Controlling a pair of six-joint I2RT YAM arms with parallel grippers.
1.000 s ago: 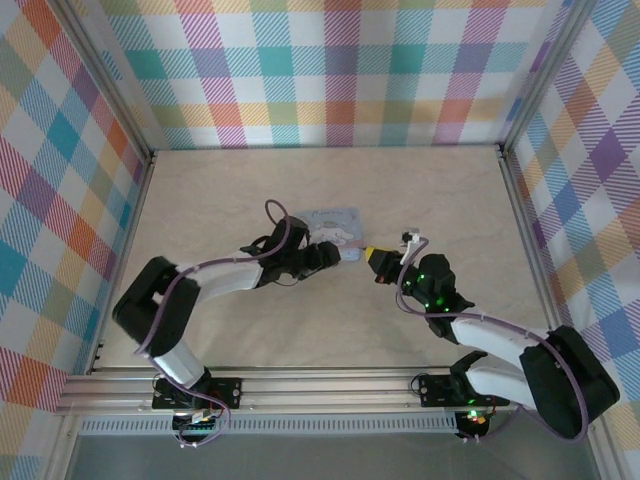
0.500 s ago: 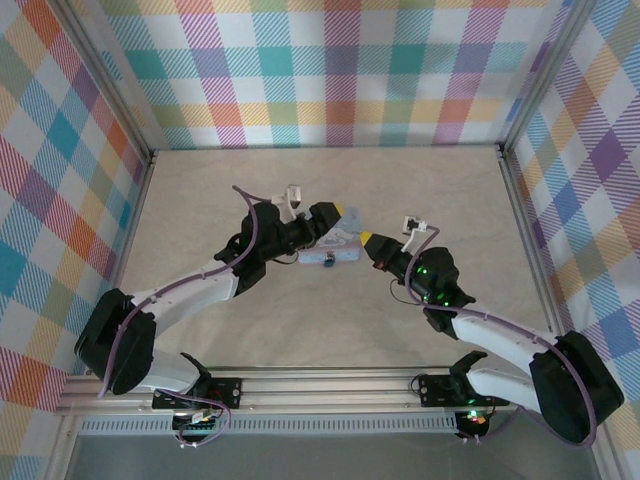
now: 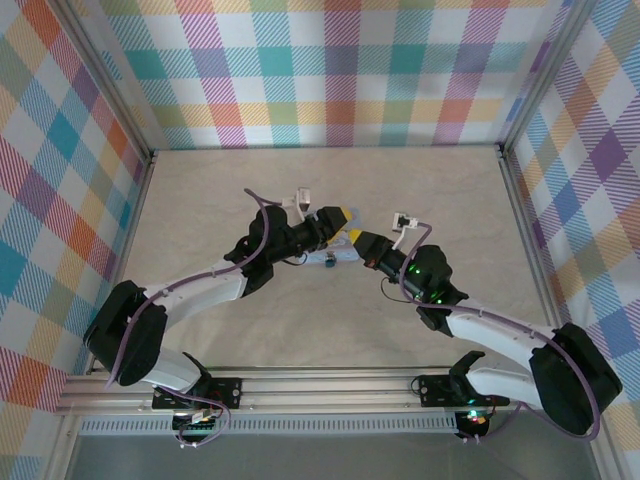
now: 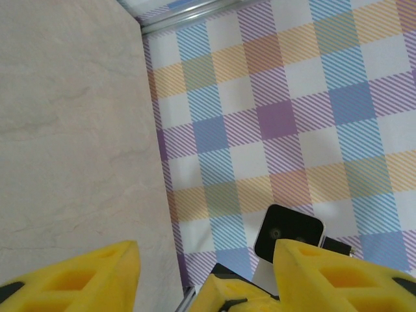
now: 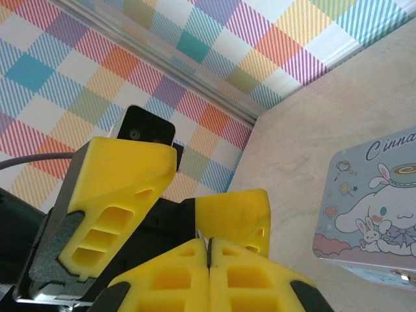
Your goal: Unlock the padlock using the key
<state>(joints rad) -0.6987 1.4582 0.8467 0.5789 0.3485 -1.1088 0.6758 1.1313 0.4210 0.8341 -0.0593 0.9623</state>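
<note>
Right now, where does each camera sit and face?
Top external: above and behind the bases, looking down on table, left arm, right arm.
Left wrist: arm-mounted, faces the plaid wall past the open left gripper.
Right wrist: arm-mounted, faces the corner past the shut right gripper, tin at right.
Shared: right wrist and top both show the tin.

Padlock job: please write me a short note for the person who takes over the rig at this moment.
Left end effector: open, holding nothing, near the tin.
Right end effector: shut, close beside the left one; whether it pinches the key I cannot tell.
Padlock: at the tin's near edge.
Done: nothing that can be confirmed.
Left: put the key into the padlock, turn it, open the shackle.
</note>
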